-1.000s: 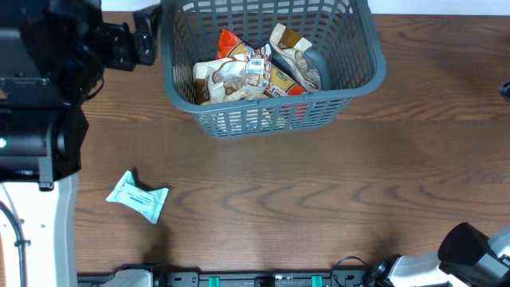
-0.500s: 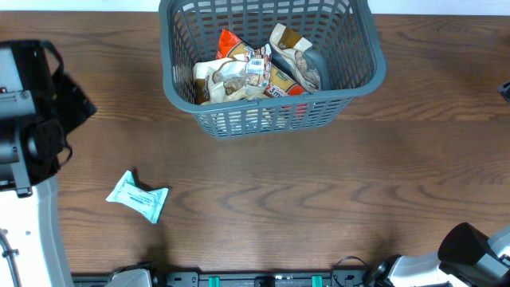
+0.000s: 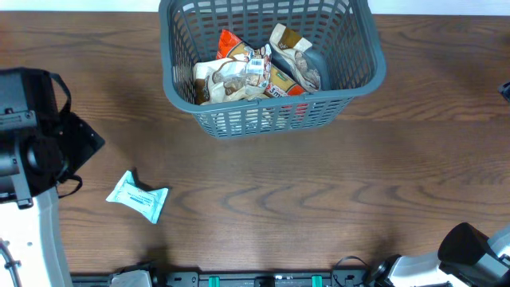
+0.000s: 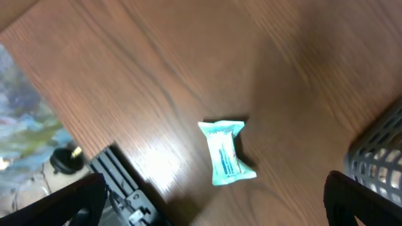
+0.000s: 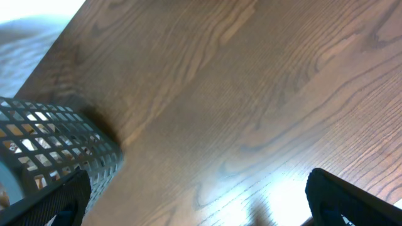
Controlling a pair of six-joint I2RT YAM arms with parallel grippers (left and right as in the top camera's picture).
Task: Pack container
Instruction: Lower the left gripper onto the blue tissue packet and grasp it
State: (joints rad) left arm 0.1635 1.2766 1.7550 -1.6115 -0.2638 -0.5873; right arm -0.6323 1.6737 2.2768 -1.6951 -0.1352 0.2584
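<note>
Though lattice-walled, rectangular thick-rimmed plastic container

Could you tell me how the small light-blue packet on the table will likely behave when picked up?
The packet looks like a thin wrapper with crimped ends, so it is probably light and floppy, sagging from a pinch. It lies flat on the wooden table, so a push should slide it, not roll it. Its film may be slippery.

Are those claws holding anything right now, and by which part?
Nothing is held. The left gripper and right gripper are both empty; the teal packet lies on the table.
</note>
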